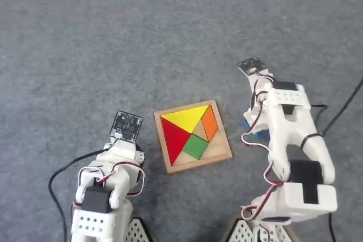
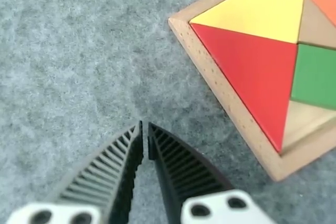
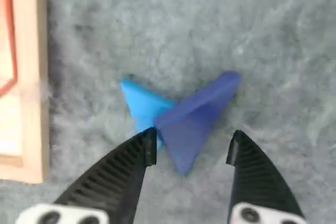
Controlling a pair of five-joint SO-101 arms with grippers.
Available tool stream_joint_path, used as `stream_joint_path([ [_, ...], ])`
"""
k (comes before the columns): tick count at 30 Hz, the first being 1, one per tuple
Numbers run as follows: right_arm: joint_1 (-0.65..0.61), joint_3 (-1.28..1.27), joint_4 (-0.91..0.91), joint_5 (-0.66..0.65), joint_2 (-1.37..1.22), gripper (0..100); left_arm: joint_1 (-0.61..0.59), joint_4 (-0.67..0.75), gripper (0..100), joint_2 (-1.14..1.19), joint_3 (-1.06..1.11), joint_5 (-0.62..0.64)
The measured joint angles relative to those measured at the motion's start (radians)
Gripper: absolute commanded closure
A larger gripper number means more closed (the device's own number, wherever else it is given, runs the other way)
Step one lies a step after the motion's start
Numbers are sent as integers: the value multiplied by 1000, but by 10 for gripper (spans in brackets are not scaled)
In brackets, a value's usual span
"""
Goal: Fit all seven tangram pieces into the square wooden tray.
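Between right gripper (image 3: 193,142) tips, spread wide: dark blue piece (image 3: 197,114) overlapping light blue piece (image 3: 137,100), set for pinching | left gripper (image 2: 145,129) closed, beside tray (image 2: 234,103)

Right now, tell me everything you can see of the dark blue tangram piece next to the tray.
The dark blue piece looks flat and triangular, with a smooth, matte painted finish. It lies outside the wooden tray on the grey carpet, tilted, with one side resting on the light blue piece. The right tool is open astride it; I cannot tell whether a finger touches it.
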State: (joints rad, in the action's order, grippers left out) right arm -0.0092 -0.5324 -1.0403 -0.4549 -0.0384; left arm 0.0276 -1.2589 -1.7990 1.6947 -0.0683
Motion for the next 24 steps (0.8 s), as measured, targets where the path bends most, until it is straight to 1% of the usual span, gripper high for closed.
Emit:
stream_joint_path([
  [5, 6, 0, 25, 15, 0, 808, -2, 0, 981, 0, 0, 0],
  [11, 6, 0, 58, 87, -5, 812, -2, 0, 981, 0, 0, 0],
  [15, 3, 8, 61, 101, -49, 813, 0, 0, 981, 0, 0, 0],
  [21, 8, 23, 61, 101, -58, 913, -2, 0, 981, 0, 0, 0],
  [24, 14, 40, 61, 104, -66, 920, -2, 0, 981, 0, 0, 0],
])
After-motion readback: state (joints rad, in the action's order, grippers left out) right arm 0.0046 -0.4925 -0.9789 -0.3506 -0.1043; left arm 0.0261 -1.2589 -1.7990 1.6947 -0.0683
